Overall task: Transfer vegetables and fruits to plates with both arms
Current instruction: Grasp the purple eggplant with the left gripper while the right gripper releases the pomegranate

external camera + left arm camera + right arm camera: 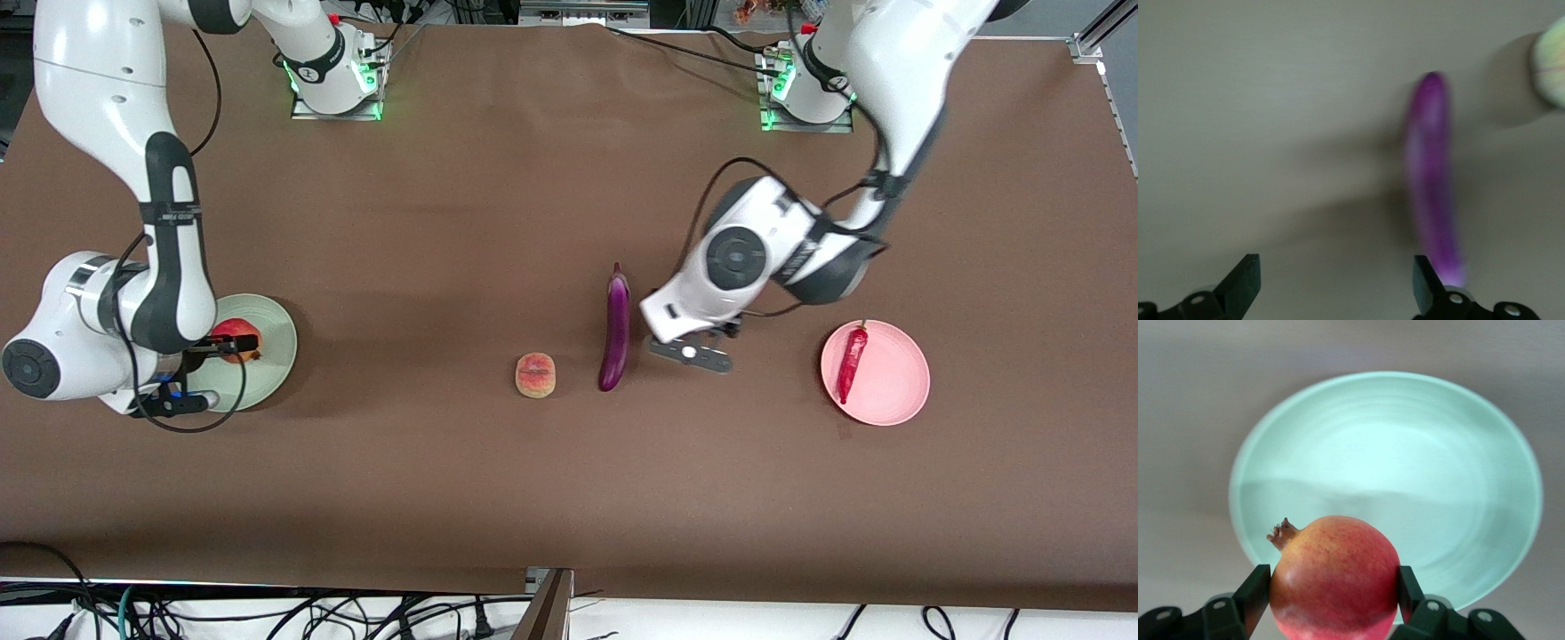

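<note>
I look down on a wide table (pixel 444 178) covered in a matte brown cloth under even, soft light. Black cables (pixel 267 613) tangle on the white floor strip along its near edge, and a silver aluminium frame rail (pixel 1102 27) shows at one upper corner.

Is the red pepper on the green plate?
No, the red pepper lies on the pink plate at the left arm's end of the table, far from the green plate.

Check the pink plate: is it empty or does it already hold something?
Not empty. The red chili pepper lies on the pink plate, the only item there.
</note>
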You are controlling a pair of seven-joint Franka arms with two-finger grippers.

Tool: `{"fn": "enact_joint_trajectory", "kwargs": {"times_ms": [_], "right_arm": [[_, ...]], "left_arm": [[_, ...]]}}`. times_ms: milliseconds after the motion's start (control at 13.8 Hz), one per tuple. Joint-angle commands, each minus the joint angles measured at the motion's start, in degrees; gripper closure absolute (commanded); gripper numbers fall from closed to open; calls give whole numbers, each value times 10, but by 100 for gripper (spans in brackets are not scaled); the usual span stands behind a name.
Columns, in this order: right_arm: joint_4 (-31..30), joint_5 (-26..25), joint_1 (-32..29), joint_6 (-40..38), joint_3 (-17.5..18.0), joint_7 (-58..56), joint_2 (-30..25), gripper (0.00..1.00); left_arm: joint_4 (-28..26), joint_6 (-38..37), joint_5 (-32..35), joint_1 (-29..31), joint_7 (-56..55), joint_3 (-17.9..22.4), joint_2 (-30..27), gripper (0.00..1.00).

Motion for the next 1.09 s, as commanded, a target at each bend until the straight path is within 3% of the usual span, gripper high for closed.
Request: {"fn": "enact_joint_trajectory", "kwargs": {"times_ms": [0,290,363,508,580,653,725,1016], "right_arm": [[1,-10,-9,5,7,-11,4,76],[0,-12,-23,22,7,-33,15,76],[0,-12,-27,29,7,-45,18,76],[-1,-11,-30,32,7,-53,22,73],[0,-10,-29,32,7,-48,21,42],[3,-3,-29,29,7,-47,19,0],[6,6,-29,25,8,-48,13,0],[57,15,12,-31,11,-40,5,0]], "left_arm": [[35,69,6,-43,-118,20,43,0],[34,154,70,-62,-142,29,108,0],[34,166,96,-63,-143,28,122,6],[33,164,99,-65,-149,28,124,61],[32,163,98,-64,-165,27,124,80],[32,163,98,-62,-182,27,123,93],[32,161,98,-58,-185,27,119,99],[40,57,97,-26,-179,25,73,100]]}}
